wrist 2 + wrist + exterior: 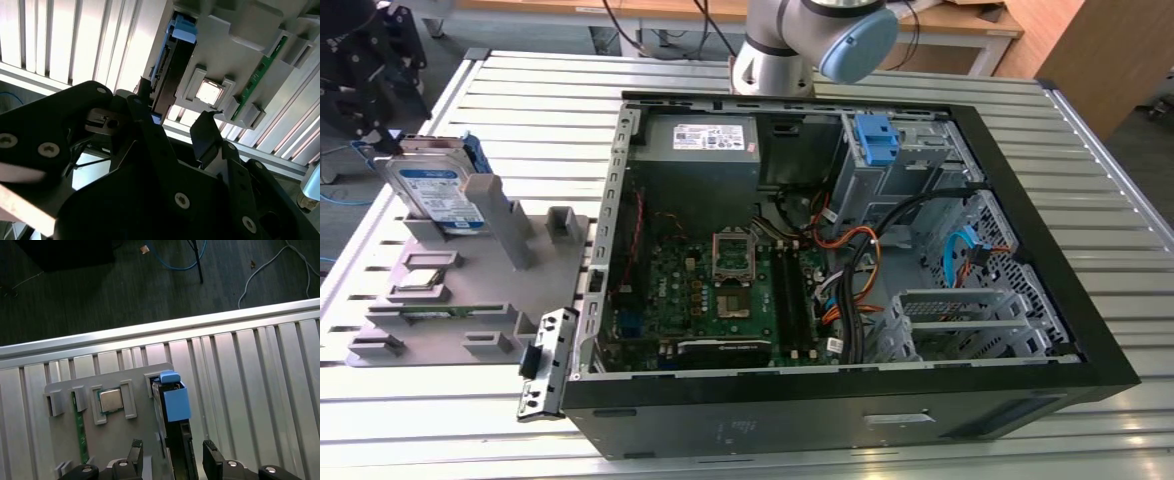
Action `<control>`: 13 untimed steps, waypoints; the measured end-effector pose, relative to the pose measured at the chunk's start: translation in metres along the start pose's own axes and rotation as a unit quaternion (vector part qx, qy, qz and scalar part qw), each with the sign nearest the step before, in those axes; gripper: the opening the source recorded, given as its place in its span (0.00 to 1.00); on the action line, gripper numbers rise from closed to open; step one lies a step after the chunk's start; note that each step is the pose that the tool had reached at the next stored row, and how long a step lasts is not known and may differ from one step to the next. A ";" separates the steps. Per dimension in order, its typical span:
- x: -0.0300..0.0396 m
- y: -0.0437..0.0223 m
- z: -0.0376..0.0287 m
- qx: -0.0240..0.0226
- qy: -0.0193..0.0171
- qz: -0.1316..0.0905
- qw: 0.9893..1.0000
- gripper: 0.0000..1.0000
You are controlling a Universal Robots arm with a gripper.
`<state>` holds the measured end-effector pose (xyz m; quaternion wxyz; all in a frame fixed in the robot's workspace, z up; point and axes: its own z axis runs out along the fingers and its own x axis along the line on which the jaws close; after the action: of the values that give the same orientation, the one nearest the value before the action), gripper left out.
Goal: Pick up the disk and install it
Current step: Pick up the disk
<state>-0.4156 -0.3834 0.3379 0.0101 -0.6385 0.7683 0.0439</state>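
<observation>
In the exterior view I have the disk (438,192) standing on edge in the grey fixture (454,300), well to the exterior view's left of the open computer case (854,400). It is silver-grey, with a blue-and-white label and a blue bracket round it.

In the first wrist view the disk (170,420) shows edge-on, dark and capped in bright blue. The gripper (172,445) has its fingers (212,460) apart, one on each side of the disk.

In the second wrist view the disk (167,65) is a thin dark slab with the spread fingers (205,132) on either side.
</observation>
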 end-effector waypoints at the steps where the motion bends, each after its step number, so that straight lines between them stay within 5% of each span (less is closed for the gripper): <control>1: 0.0001 -0.0001 0.0020 0.000 0.000 0.000 1.000 0.59; 13: 0.0016 -0.0012 0.0229 0.000 0.000 -0.005 1.000 0.59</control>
<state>-0.4156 -0.3833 0.3150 0.0099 -0.6425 0.7650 0.0439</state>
